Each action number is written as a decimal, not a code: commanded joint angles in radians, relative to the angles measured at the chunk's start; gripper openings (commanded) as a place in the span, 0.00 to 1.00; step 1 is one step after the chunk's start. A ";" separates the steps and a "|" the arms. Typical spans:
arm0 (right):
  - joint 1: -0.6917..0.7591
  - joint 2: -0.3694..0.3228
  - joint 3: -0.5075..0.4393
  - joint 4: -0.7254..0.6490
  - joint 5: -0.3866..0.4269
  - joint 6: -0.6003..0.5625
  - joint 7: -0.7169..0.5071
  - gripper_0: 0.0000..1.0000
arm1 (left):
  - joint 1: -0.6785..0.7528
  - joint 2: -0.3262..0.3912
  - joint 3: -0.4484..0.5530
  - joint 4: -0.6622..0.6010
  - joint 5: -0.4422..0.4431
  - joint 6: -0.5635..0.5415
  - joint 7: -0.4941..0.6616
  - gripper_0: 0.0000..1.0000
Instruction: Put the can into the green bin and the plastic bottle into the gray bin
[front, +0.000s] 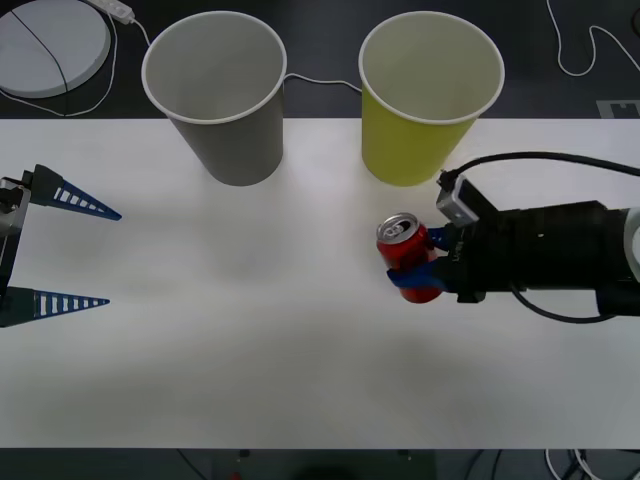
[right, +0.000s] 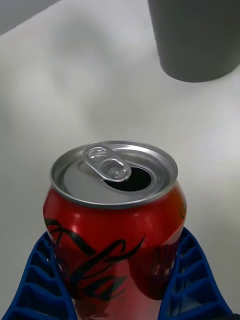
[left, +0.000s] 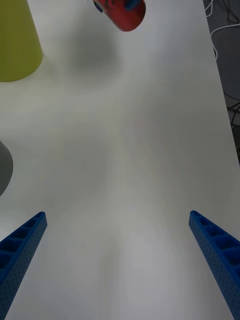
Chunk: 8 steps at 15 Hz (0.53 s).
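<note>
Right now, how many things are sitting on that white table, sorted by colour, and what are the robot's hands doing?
Red: 0, the can is held above the table by the right hand.
Yellow-green: 1, the green bin.
Gray: 1, the gray bin.
Total: 2 things.
The left hand waits open at the table's left edge.

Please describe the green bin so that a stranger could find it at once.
On the white table, two big paper cups stand along the far edge. The green bin is the one on the robot's right, just beyond the red can in the right gripper. Its neighbour is gray.
</note>
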 joint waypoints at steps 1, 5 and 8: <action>0.017 -0.096 -0.115 -0.078 -0.003 -0.121 -0.171 0.00 | 0.000 0.000 0.000 0.000 0.000 0.000 0.000 1.00; 0.014 -0.170 -0.256 -0.088 -0.058 -0.240 -0.316 0.00 | 0.000 0.000 0.000 0.000 0.000 0.000 0.000 1.00; -0.021 -0.254 -0.312 -0.088 -0.102 -0.289 -0.399 0.00 | 0.000 0.000 0.000 0.000 0.000 0.000 0.000 1.00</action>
